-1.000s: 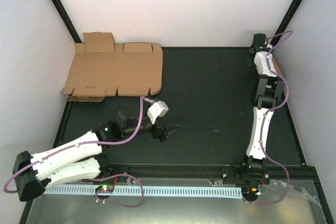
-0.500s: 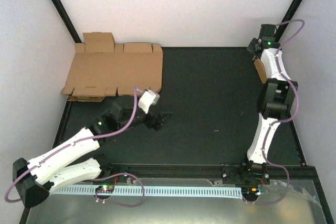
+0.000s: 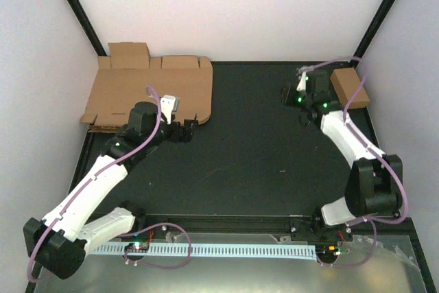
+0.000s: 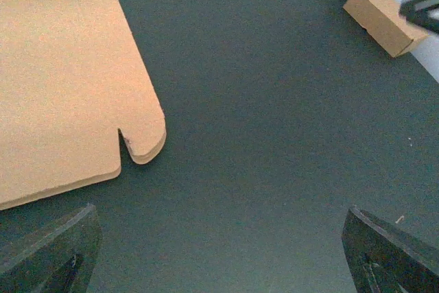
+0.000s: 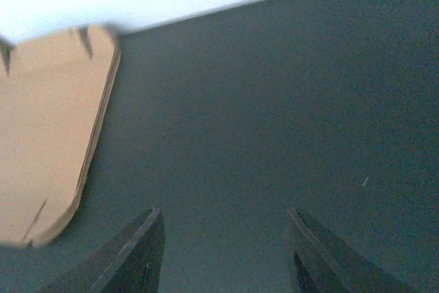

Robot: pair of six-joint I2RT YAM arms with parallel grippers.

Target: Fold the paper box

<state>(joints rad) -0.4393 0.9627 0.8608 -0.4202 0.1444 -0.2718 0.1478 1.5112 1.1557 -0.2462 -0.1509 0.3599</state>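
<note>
My left pincer (image 4: 219,259) is hovering well above the table (image 3: 260,142), just beside the near right corner of the flat cardboard sheets (image 4: 62,80). Judging from that, the step in hand is taking one sheet off that pile. To do it well, I am thinking of sliding one finger under the rounded corner tab and closing on the top layer alone. The right wrist view, though blurred, is showing several edges stacked there, so a deep bite would likely lift more than one. A shallow approach along the table, then a gentle drag towards the open middle, looks safest to me.

The left pincer is spread wide. Its two dark fingers are sitting at the bottom corners of its own view with only bare table between them, touching nothing and holding nothing. My right pincer (image 5: 219,259) is also parted and empty, over the far right part of the table and facing across towards the sheets.

The paper box (image 3: 345,87) is lying at the far right corner of the table, looking closed up into a small brown block. It is just beside my right wrist in the overhead view and well apart from my left arm.
</note>
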